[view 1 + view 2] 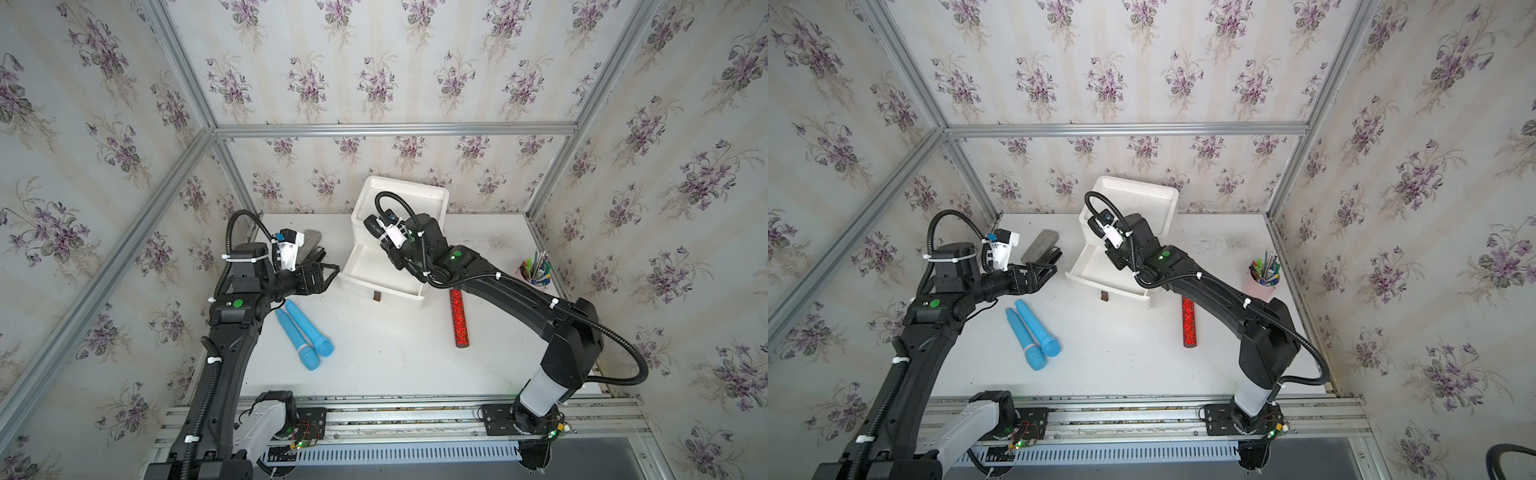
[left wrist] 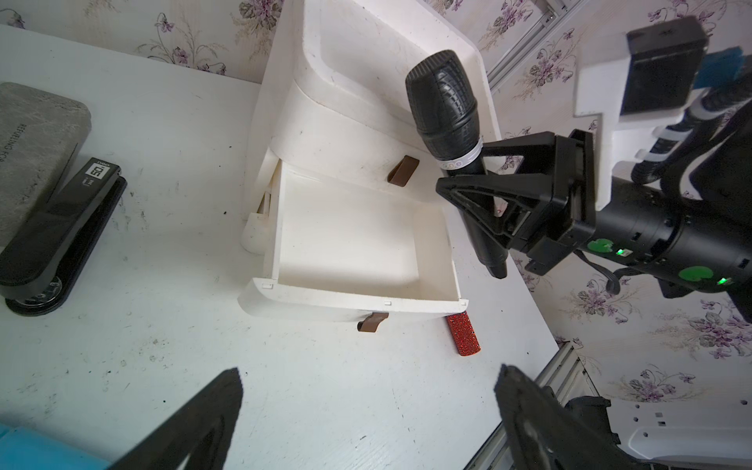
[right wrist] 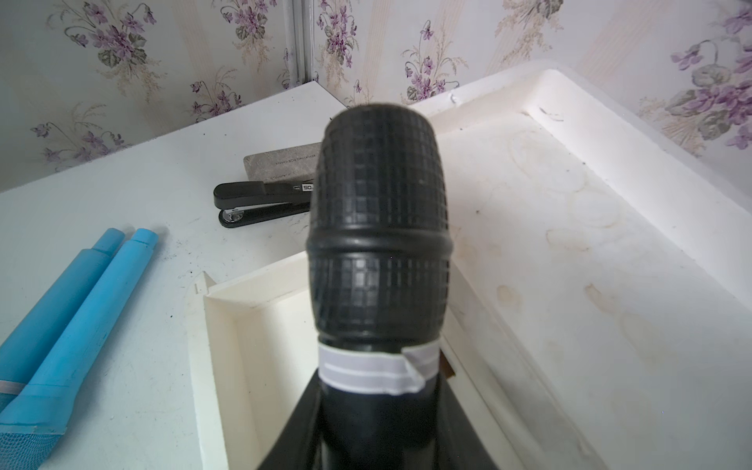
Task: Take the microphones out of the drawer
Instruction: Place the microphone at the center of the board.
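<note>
Right end effector (image 2: 468, 173) is gripping the black microphone (image 2: 445, 110) by its handle, holding it above the open, empty drawer (image 2: 346, 299) at frame centre in both top views, likely to clear the rim. Left end effector (image 1: 326, 276) is idling open just left of it.

This is a robot test cell in a lab, not a real home: an aluminium frame (image 1: 395, 128) holds flowered wallpaper panels (image 1: 374, 62) around a white table (image 1: 395, 361), and a metal rail (image 1: 395, 419) carries the left arm (image 1: 224, 374) and the right arm (image 1: 519, 298).
</note>
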You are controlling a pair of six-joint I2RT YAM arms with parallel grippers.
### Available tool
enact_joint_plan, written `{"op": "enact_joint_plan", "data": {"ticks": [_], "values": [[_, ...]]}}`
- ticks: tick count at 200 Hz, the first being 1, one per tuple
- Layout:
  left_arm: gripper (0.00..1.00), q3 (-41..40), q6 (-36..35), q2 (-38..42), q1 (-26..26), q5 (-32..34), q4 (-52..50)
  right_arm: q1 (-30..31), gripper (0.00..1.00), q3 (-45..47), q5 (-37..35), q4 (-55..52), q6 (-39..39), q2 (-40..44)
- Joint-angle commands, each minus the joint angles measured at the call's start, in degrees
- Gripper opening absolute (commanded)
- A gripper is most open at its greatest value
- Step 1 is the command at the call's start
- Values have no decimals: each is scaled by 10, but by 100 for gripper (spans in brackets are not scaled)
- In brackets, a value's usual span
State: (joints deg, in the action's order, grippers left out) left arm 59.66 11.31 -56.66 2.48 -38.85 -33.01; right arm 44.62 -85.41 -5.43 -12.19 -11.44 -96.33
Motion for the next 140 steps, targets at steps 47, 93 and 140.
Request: {"op": "enact_joint_plan", "data": {"ticks": [47,93,140], "values": [[99,5,0,2,0,-6,8,-16,0,52,-33,-9,38,62],[99,5,1,4,-1,-7,9,-57,0,118,-20,5,75,122],[99,3,1,8,-1,-6,8,-121,0,191,30,34,112,187]]}}
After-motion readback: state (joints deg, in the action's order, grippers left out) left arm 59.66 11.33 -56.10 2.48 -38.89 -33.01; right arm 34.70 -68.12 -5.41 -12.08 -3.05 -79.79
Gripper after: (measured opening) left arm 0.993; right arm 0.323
